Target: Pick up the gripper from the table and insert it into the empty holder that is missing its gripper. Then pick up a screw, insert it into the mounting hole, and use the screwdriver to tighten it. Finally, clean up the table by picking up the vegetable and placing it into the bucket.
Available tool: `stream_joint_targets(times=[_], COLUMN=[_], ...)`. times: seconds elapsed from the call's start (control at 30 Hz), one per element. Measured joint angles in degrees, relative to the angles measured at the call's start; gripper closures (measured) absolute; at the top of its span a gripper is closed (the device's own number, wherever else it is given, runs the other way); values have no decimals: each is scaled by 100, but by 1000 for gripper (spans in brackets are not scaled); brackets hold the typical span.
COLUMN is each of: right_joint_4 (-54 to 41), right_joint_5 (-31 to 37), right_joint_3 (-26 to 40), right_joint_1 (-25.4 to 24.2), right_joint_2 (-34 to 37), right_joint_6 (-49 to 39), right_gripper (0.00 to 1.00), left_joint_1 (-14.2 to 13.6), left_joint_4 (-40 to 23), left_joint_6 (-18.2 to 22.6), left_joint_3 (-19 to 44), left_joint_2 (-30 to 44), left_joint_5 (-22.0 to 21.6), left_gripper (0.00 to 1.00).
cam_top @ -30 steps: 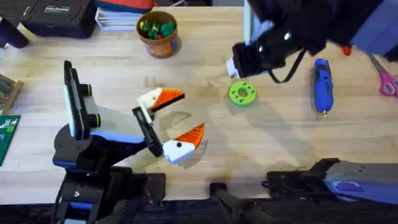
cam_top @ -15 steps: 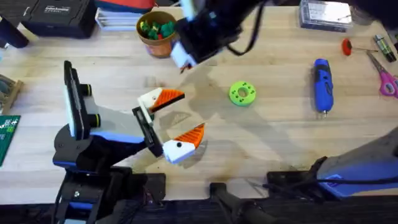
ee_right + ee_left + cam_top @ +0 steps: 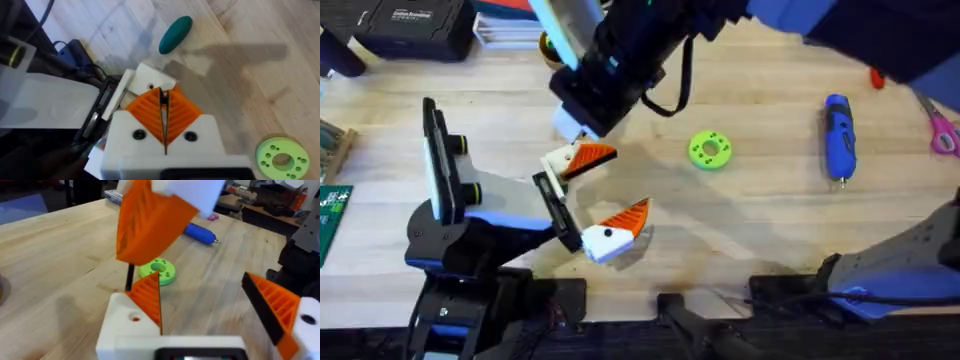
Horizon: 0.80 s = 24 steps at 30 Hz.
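A pale wooden bench (image 3: 770,230) with visible plank grain carries everything; the left wrist view shows more cluttered work surfaces in the room behind. Along the far edge sit one black case (image 3: 405,25) and one white slatted rack (image 3: 510,28), and one green circuit board (image 3: 330,222) lies at the left edge.

There are two arms. The left claw (image 3: 613,188) lies low over the bench with its two white fingers and orange ribbed pads spread wide apart, holding nothing. The right arm reaches across the middle; the right claw (image 3: 164,120) has its orange pads pressed together and hangs just above the left claw's farther finger (image 3: 145,300).

One small dark teal-green plastic toy vegetable (image 3: 175,35) lies on the bare wood, near the closed right claw and apart from it. One round yellow-orange bucket (image 3: 549,50) stands at the far side, mostly hidden behind the right arm. One blue pen-shaped electric screwdriver (image 3: 837,135) lies well to the right, and one lime-green round disc with holes (image 3: 709,150) rests between it and the claws. Beyond are one pair of pink-handled scissors (image 3: 944,132) and one small red-handled tool (image 3: 876,76)
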Motion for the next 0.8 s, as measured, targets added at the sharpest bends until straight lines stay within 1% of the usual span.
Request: stream_joint_targets(times=[0.27,0.53,0.8], right_joint_4=[12,-6,-52], right_joint_5=[-37,-38,-37], right_joint_3=[2,15,20], right_joint_1=[146,160,214], right_joint_2=[12,216,225], right_joint_6=[-54,-52,-54], right_gripper=[994,994,994], left_joint_1=[0,0,0], left_joint_4=[0,-2,0], left_joint_6=[0,-7,-1], left_joint_3=[0,0,0], left_joint_2=[-1,1,1], left_joint_5=[1,-1,1], left_gripper=[15,16,15])
